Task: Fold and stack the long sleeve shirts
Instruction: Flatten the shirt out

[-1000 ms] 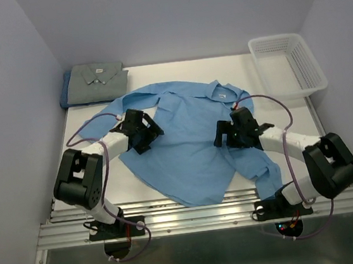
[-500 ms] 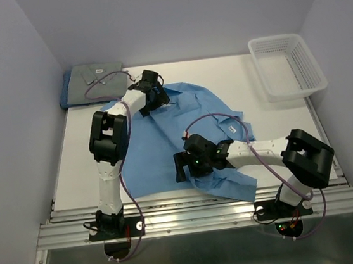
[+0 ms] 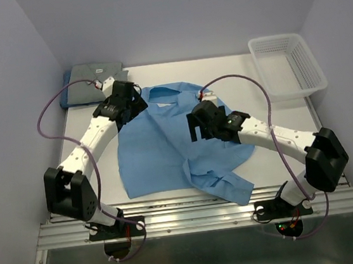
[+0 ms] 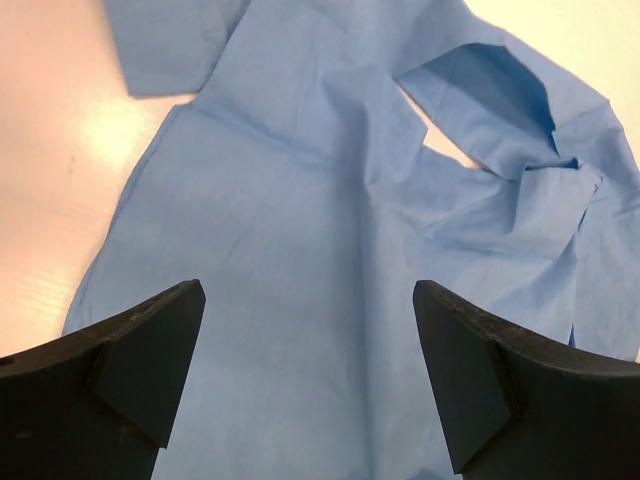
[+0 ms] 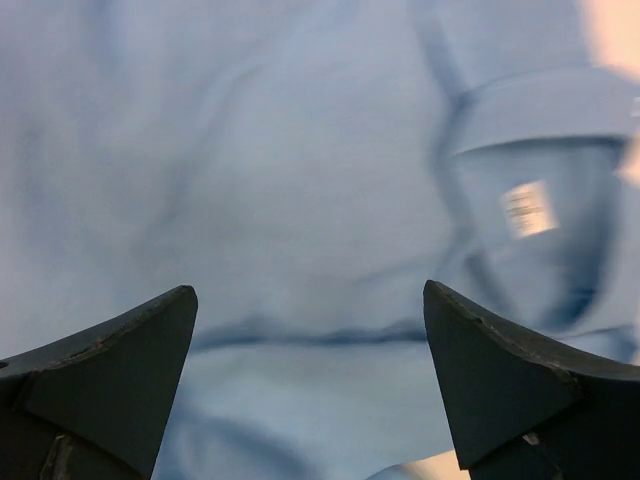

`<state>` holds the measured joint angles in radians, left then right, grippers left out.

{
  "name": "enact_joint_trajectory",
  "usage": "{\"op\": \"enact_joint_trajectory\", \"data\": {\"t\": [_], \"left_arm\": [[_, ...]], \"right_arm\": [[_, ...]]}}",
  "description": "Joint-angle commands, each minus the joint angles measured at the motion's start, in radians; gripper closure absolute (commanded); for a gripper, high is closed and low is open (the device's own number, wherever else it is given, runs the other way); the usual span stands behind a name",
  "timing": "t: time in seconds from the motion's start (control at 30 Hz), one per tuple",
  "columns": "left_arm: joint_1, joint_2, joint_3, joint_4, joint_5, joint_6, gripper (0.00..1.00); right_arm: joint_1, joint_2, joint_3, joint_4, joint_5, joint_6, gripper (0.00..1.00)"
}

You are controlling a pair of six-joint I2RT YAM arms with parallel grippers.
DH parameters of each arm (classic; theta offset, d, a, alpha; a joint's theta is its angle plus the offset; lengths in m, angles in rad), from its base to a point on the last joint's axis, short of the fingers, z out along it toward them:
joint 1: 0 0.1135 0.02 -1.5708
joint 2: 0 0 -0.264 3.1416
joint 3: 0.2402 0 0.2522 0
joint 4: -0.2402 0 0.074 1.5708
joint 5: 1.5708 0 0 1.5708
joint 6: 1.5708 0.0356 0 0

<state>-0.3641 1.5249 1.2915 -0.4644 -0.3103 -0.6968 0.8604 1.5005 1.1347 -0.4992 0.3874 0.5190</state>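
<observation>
The light blue shirt [image 3: 159, 150] lies partly folded in the middle of the table, one sleeve end reaching the front edge [image 3: 231, 189]. The grey shirt [image 3: 93, 73] lies folded at the back left, on the darker blue one [image 3: 66, 100]. My left gripper [image 3: 130, 105] is open and empty over the blue shirt's back left part [image 4: 300, 190]. My right gripper [image 3: 195, 126] is open and empty above the shirt's right middle [image 5: 300, 150], near its collar and white label [image 5: 527, 208].
A white mesh basket [image 3: 286, 62] stands at the back right. Bare table [image 3: 276, 114] shows to the right of the shirt and along the left side. The table's front edge has a metal rail [image 3: 198, 209].
The left gripper has moved back to the left off the shirt's far edge. The right gripper has moved from the front middle up and to the right. The shirt now lies more compact.
</observation>
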Motion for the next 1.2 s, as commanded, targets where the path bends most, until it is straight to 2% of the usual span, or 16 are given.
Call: {"op": "enact_joint_trajectory", "data": {"t": [0.0,0.07,0.17,0.27,0.57,0.7,0.83,1.17], "left_arm": [[0.004,-0.054,-0.159,0.019,0.029,-0.062,0.01],[0.001,-0.078,-0.239,0.067,0.072,-0.061,0.01],[-0.001,-0.083,-0.322,0.142,0.148,-0.064,0.01],[-0.004,-0.059,-0.376,0.181,0.188,-0.063,0.01],[-0.001,0.023,-0.477,0.185,0.146,-0.079,0.01],[0.016,0.060,-0.478,0.138,0.080,-0.084,0.01],[0.068,0.099,-0.497,0.125,0.079,-0.070,0.01],[0.171,0.135,-0.462,0.081,0.033,-0.032,0.01]], "right_arm": [[-0.138,0.039,0.082,-0.102,0.224,-0.138,0.00],[-0.147,0.081,0.124,-0.101,0.295,-0.224,0.00],[-0.158,0.191,0.177,-0.098,0.318,-0.393,0.00],[-0.170,0.300,0.204,-0.088,0.340,-0.436,0.00],[-0.279,0.484,0.264,-0.081,0.472,-0.496,0.00],[-0.369,0.501,0.273,-0.056,0.496,-0.494,0.00],[-0.458,0.460,0.273,-0.052,0.482,-0.484,0.00],[-0.681,0.267,0.264,-0.048,0.231,-0.432,0.00]]}}
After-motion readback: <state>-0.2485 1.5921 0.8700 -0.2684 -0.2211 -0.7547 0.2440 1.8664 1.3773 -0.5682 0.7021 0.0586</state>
